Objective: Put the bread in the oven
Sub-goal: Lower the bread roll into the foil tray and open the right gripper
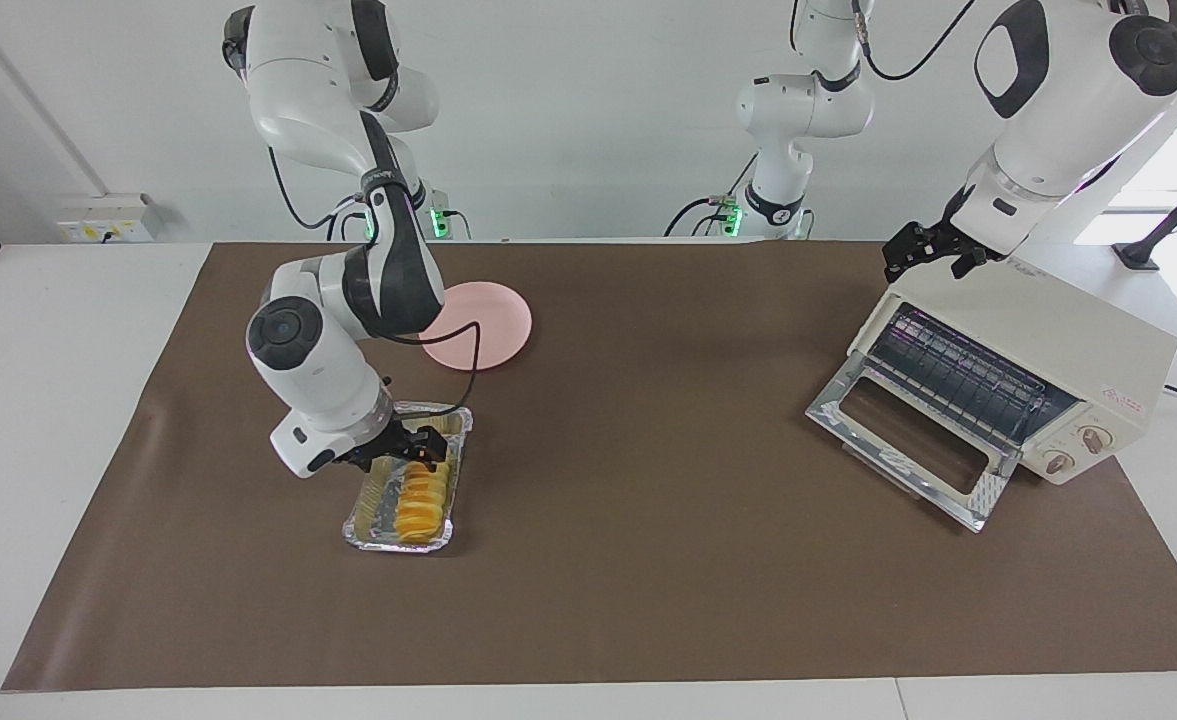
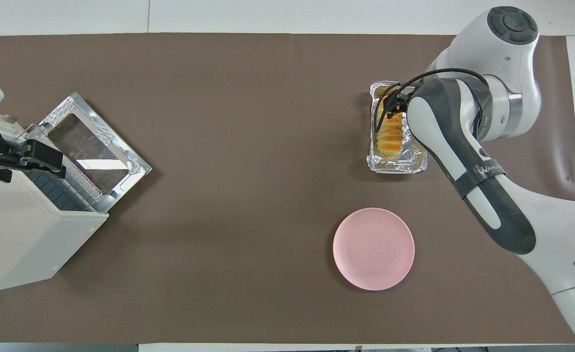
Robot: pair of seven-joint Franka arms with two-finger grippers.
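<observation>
From across the surface, the bread lies in a foil tray toward the right arm's end, the right end effector poised just above it, fingers spread and grasping nothing. The oven stands at the left arm's end, door dropped open, the left end effector over its top, released. From overhead, a pink plate sits nearer the robots than the tray, where the loaf rests.
</observation>
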